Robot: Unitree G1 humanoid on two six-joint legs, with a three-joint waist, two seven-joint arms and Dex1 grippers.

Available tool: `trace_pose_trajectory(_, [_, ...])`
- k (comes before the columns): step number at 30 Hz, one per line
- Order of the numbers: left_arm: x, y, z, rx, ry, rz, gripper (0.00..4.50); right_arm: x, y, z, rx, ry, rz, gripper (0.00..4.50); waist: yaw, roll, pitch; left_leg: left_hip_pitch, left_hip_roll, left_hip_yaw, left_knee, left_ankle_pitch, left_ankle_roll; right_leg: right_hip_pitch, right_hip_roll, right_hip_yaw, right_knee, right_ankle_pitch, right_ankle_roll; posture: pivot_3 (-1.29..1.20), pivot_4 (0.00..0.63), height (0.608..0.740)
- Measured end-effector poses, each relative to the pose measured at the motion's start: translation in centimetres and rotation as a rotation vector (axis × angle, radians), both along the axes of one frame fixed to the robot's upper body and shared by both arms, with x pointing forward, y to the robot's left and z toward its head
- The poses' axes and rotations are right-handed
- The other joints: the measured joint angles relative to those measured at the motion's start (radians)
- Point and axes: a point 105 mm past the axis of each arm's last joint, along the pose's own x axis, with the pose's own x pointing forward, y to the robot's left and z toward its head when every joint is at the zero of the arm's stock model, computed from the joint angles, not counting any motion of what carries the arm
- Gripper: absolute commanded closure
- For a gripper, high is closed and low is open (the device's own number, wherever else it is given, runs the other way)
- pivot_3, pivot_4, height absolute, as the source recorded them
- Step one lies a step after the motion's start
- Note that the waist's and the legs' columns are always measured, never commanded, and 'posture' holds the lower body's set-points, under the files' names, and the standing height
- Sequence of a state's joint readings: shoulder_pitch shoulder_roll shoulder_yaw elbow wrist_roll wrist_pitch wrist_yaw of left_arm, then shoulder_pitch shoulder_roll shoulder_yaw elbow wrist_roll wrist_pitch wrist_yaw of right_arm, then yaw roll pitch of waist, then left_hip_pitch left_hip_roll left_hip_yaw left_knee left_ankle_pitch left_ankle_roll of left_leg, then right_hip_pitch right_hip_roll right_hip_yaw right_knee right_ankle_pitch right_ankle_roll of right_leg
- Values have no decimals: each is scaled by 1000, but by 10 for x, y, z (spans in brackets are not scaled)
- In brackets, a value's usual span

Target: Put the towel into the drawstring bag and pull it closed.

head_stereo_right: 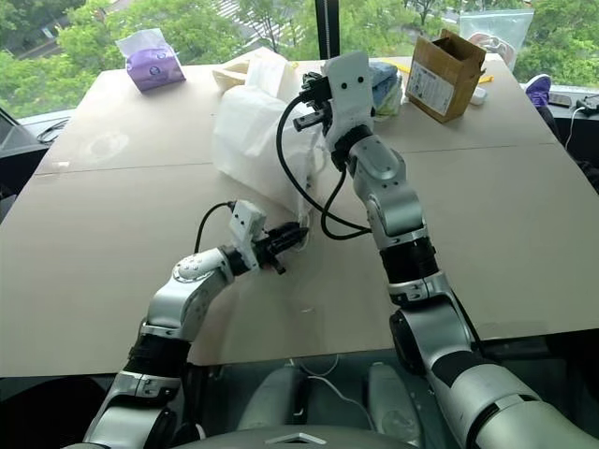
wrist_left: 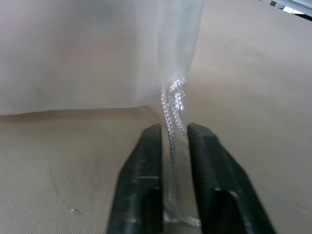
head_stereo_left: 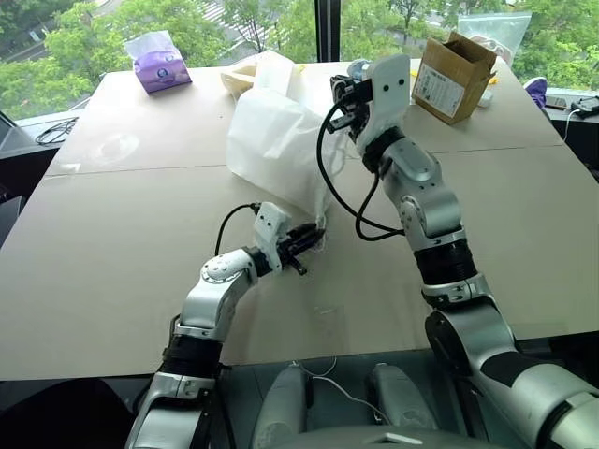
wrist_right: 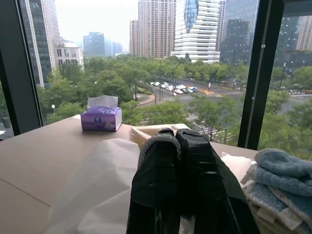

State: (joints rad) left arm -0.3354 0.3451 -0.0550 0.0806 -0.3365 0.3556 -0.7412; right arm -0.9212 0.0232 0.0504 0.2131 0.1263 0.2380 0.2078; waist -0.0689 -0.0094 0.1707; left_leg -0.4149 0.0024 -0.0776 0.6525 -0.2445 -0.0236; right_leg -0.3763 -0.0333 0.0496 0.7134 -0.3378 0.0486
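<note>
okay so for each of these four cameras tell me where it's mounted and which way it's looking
Left eye: on the head, looking forward and down over the table; both arms show.
Right eye: beside it, same scene.
Left wrist: looks along the left gripper, closing on the cord of the drawstring bag.
Right wrist: looks along the shut right gripper toward the windows.
Shared: the purple tissue box shows in eye and right wrist views.

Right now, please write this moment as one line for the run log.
left pincer: closing on cord | right pincer: shut, holding bag up above table | towel: cannot tell | bag closed: not yet
</note>
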Motion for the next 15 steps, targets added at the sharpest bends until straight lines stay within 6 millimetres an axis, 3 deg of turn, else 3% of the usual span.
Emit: trace_pose_trajectory(15, [1, 7, 0, -21, 52, 41, 4368, -2, -8, 7, 15, -18, -24, 4500, -5, 1, -1, 2, 0, 0, 0, 0, -1, 1, 0, 0, 1, 0, 0, 0, 150, 740])
